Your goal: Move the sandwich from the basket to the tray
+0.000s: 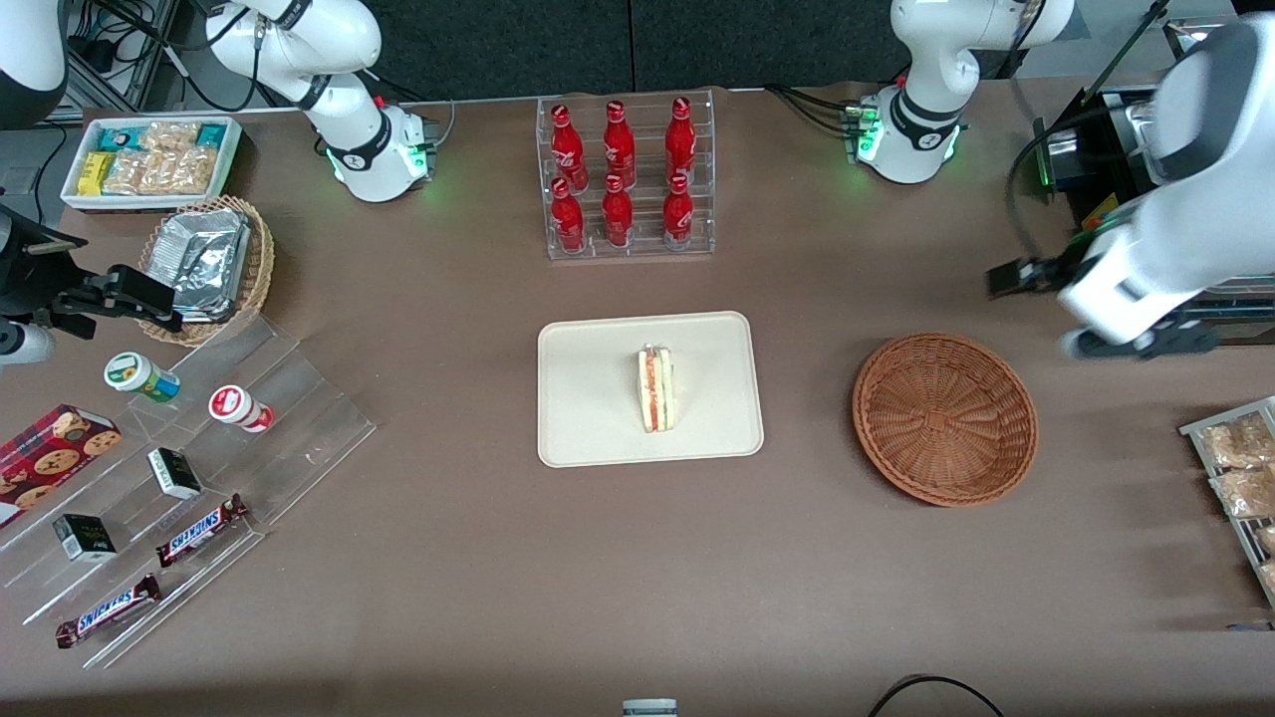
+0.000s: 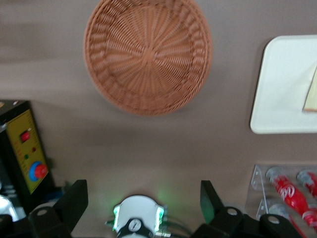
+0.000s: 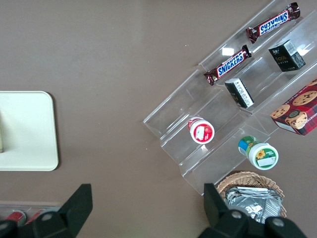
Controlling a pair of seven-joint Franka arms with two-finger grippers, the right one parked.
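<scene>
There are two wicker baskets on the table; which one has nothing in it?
The reddish-brown basket beside the tray, toward the working arm's end. The paler tan basket holds foil packets. The gripper, open, hangs above the table near the empty one.

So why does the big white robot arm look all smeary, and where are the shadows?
Front view: the working arm's gripper, fingers open, looks smeared by motion blur above the table, nearer to the camera than the basket; the sandwich on the tray stays sharp. Left wrist view: a soft shadow lies beside the basket.
</scene>
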